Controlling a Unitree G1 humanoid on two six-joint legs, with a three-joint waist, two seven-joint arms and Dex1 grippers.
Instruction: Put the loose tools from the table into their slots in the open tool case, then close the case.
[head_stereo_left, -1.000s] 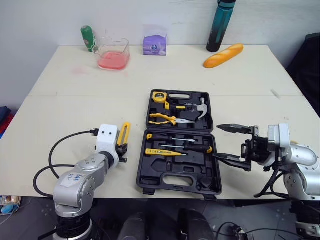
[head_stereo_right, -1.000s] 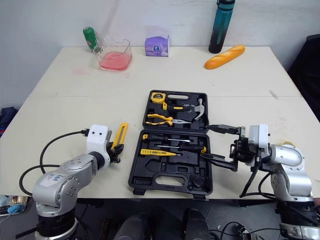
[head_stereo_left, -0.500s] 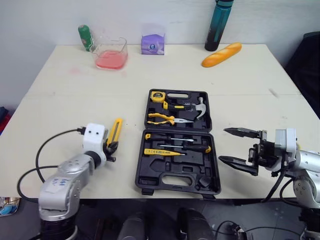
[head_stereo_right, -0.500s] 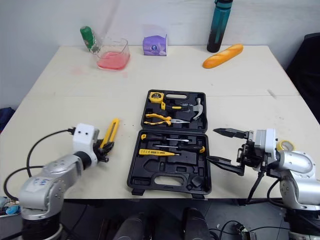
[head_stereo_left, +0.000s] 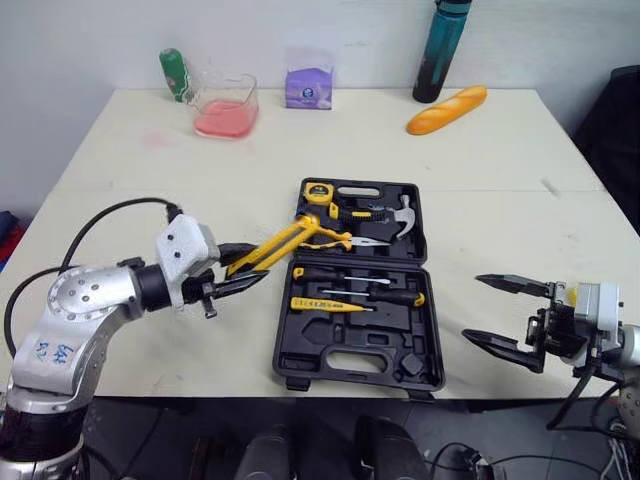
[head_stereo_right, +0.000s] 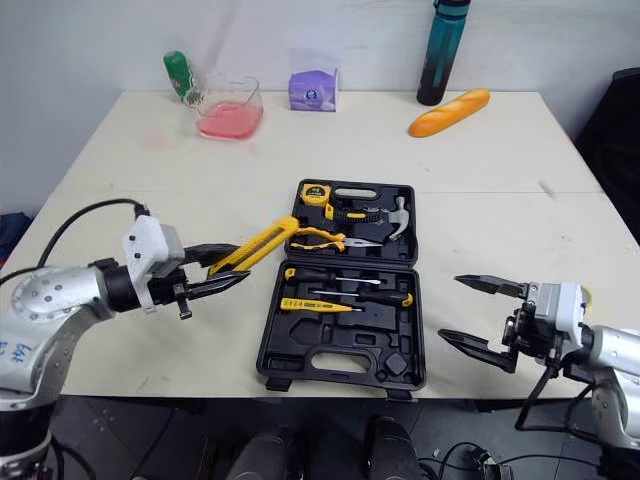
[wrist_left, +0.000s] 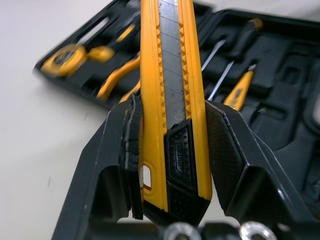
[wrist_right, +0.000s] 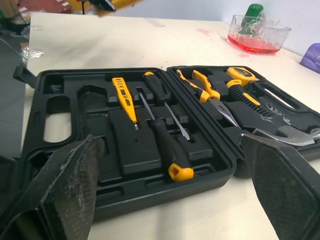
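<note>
The open black tool case (head_stereo_left: 284, 335) lies in the middle of the table's front half. It holds a tape measure (head_stereo_left: 318, 192), pliers (head_stereo_left: 330, 237), a hammer (head_stereo_left: 396, 212), screwdrivers (head_stereo_left: 372, 296) and a yellow tester pen (head_stereo_left: 325, 304). My left gripper (head_stereo_left: 245, 265) is shut on a yellow utility knife (head_stereo_left: 285, 240) and holds it above the table. The knife's far end reaches over the case's left edge near the pliers. In the left wrist view the knife (wrist_left: 172, 75) stands clamped between both fingers. My right gripper (head_stereo_left: 475, 307) hangs open with nothing in it, to the right of the case (wrist_right: 125, 145).
Along the table's far edge stand a green bottle (head_stereo_left: 175, 75), a clear container of red liquid (head_stereo_left: 225, 105), a purple box (head_stereo_left: 308, 88) and a teal bottle (head_stereo_left: 442, 50). A bread loaf (head_stereo_left: 446, 110) lies nearby. A dark object (head_stereo_left: 615, 130) stands past the right edge.
My left gripper has lifted the knife off the table and swung it right, toward the case. The right gripper has drawn back to the right, still open.
</note>
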